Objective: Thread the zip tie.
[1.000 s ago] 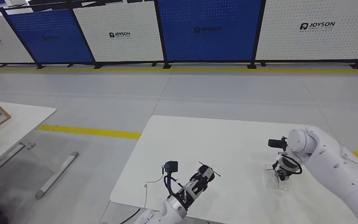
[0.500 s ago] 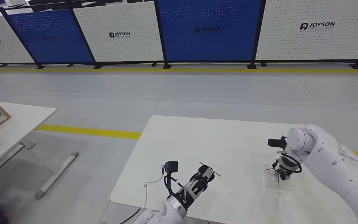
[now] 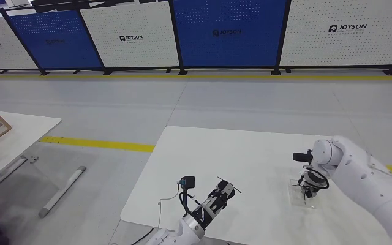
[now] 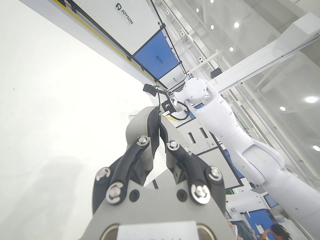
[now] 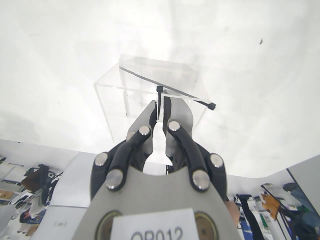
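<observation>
Right gripper (image 5: 160,104) slightly open around tie (image 5: 159,89) over box (image 5: 112,86); loose tie (image 5: 140,77) crossing box may snag, lift too; left gripper (image 4: 158,118) pinching spare tie (image 3: 236,190)

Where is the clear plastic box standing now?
In the top view, the clear plastic box stands on the right part of the white table, close under the right gripper.

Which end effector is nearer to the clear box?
Right. The right end effector is right at the box, over its rim. The left end effector sits far across the table, by its front edge.
</observation>
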`<state>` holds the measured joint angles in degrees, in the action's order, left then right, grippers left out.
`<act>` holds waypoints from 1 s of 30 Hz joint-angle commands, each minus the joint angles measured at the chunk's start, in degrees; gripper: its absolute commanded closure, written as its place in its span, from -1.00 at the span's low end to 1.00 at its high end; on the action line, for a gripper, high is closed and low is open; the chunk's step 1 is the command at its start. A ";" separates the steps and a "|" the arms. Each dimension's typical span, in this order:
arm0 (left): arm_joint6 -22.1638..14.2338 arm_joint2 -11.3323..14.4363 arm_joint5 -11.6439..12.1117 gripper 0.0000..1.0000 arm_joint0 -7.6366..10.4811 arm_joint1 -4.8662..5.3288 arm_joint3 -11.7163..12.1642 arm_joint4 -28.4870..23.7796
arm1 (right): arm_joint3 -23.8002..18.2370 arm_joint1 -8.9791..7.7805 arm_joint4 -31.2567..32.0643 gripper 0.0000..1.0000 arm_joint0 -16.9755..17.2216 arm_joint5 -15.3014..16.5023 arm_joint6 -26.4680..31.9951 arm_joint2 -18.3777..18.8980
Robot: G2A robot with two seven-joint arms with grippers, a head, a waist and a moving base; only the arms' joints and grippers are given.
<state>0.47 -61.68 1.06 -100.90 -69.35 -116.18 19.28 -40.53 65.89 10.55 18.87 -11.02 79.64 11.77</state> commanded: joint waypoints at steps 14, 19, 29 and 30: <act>0.00 0.00 0.00 1.00 0.00 0.00 0.00 0.00 | 1.97 1.00 -1.48 1.00 -0.93 0.87 0.00 -2.03; 0.00 0.00 0.00 1.00 0.00 0.00 0.00 0.00 | 1.83 0.85 -1.61 1.00 -1.09 1.84 0.00 -1.68; 0.00 0.00 0.00 1.00 0.00 0.00 0.00 0.00 | -5.70 -3.69 -0.30 1.00 1.36 0.31 -4.79 2.66; 0.00 0.00 0.00 1.00 0.00 0.00 0.00 0.00 | -7.20 -4.45 -0.01 1.00 1.82 -0.21 -5.16 3.19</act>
<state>0.47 -61.68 1.06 -100.90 -69.35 -116.18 19.28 -46.42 62.09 10.32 20.35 -10.81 74.79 14.51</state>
